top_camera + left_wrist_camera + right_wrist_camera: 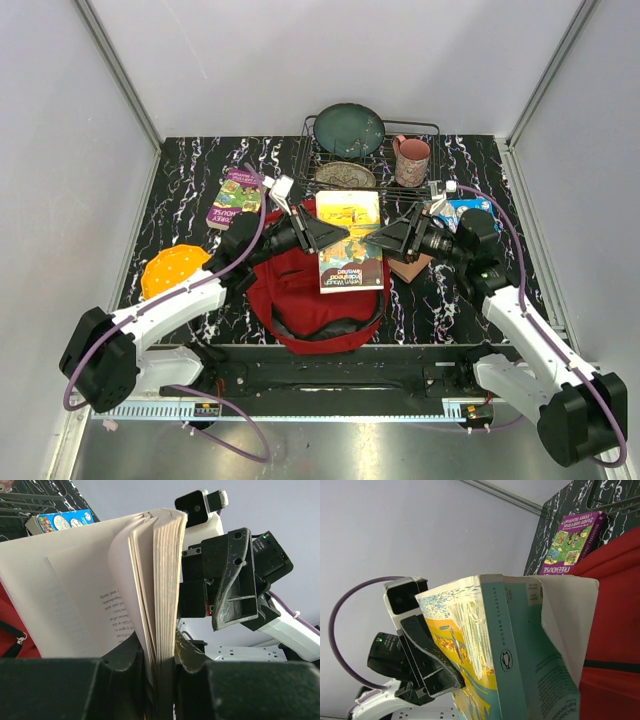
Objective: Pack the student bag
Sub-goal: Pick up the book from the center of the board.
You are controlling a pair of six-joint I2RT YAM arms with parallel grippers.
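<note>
The left end effector pinches the book, which runs top-to-bottom directly above the red bag at centre frame, while I can't tell the right end effector's grip.

Passage: bare tabletop right of the student bag. Obstacles: paperback raised between my left gripper and right gripper; dish rack behind; orange disc far left.
</note>
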